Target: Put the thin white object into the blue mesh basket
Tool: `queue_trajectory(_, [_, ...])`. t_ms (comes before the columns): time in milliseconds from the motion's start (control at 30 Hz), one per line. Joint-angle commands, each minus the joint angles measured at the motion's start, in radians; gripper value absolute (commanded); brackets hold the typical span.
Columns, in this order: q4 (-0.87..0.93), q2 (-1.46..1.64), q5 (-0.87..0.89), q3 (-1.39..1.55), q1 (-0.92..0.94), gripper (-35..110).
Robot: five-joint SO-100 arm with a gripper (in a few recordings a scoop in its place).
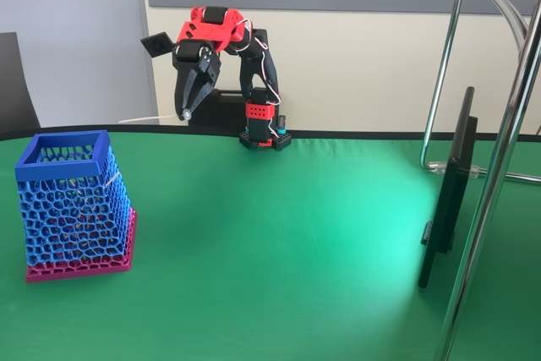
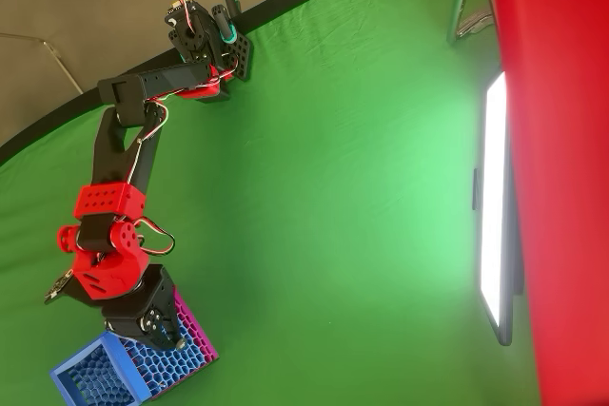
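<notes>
The blue mesh basket point(image 1: 72, 200) stands on its magenta base plate at the left of the green table, with its square rim open upward. In the overhead view the basket point(image 2: 105, 375) is at the bottom left. My gripper point(image 1: 186, 112) hangs high above the table, pointing down. Its jaws are shut on one end of the thin white object point(image 1: 148, 117), which sticks out sideways to the left. From above, my gripper point(image 2: 171, 338) overlaps the basket's upper right side. The strand is too fine to make out there.
The arm's base point(image 1: 264, 134) is clamped at the table's far edge. A dark flat screen point(image 1: 448, 200) stands on edge at the right, beside a chrome stand point(image 1: 499, 166). The green cloth point(image 1: 279, 251) between basket and screen is open. A red blurred shape point(image 2: 552, 140) covers the overhead view's right edge.
</notes>
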Motion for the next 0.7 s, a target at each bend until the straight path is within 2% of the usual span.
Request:
queue_trajectory(0, [-0.026, 0.057, -0.038, -0.089, 0.014, 1])
queue_trajectory(233, [-0.052, 0.044, -0.054, -0.164, 0.044, 1])
queue_trajectory(667, [-0.112, -0.029, 0.081, -0.198, 0.146, 2])
